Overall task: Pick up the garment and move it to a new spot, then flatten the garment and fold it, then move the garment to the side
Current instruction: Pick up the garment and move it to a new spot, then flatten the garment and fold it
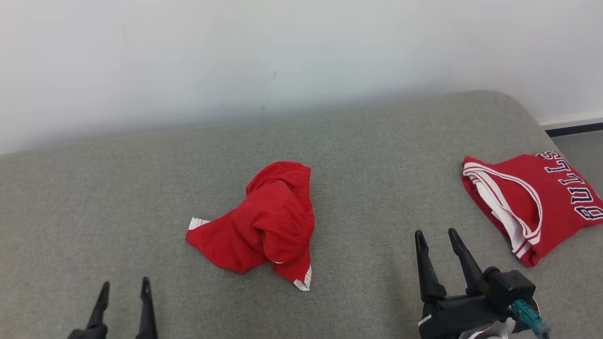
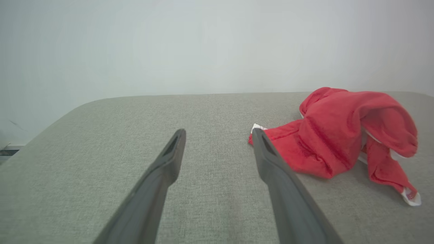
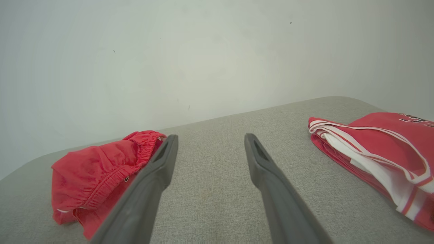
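The garment (image 1: 264, 221) is a crumpled pair of red shorts with white trim, lying in a heap near the middle of the grey upholstered surface (image 1: 118, 197). My left gripper (image 1: 125, 282) stands open at the lower left, apart from the garment and empty. Seen from the left wrist, the garment (image 2: 332, 142) lies just right of that open gripper (image 2: 218, 132), its near corner beside the right finger. My right gripper (image 1: 435, 232) is open and empty at the lower right. From the right wrist, the garment (image 3: 98, 169) lies left of the open gripper (image 3: 211, 135).
A folded red jersey (image 1: 541, 197) with white trim and dark lettering lies near the surface's right edge, right of my right gripper; the right wrist camera catches this jersey (image 3: 383, 145) too. A pale wall (image 1: 282, 47) stands behind. The floor (image 1: 584, 146) shows past the right edge.
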Controlling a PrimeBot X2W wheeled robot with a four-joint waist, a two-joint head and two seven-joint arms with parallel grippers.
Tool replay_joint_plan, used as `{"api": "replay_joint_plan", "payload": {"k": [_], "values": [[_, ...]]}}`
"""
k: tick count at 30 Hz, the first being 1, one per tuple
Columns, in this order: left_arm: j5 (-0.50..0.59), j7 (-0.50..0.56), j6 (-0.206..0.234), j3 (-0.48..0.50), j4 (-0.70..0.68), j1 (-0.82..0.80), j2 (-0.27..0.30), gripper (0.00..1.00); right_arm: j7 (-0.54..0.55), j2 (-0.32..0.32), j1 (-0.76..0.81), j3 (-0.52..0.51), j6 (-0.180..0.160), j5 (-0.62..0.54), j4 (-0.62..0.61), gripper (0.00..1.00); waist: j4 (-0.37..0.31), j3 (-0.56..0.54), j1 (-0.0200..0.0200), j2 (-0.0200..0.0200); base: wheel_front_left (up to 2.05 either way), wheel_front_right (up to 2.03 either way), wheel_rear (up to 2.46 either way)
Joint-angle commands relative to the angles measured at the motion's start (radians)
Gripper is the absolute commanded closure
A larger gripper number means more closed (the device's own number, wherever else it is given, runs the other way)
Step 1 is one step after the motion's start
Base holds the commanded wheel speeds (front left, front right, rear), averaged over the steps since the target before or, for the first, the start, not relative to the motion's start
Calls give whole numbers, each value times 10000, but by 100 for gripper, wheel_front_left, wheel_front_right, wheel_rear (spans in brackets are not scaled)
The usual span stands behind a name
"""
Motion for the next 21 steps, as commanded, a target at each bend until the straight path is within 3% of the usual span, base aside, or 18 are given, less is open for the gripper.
{"api": "replay_joint_plan", "payload": {"k": [1,9,21], "values": [[111,-31,11,230,-277,273,-43,0,-2,15,185,13,-26,-30,35,0,43,-75,1,1,0,0,0],[324,-31,48,750,-980,1103,-217,0,-2,17,410,139,-26,-21,123,0,97,-178,1,1,0,0,0],[215,-31,19,539,-1035,911,-268,0,-2,17,389,342,-26,-136,149,0,493,118,1,1,0,0,0]]}}
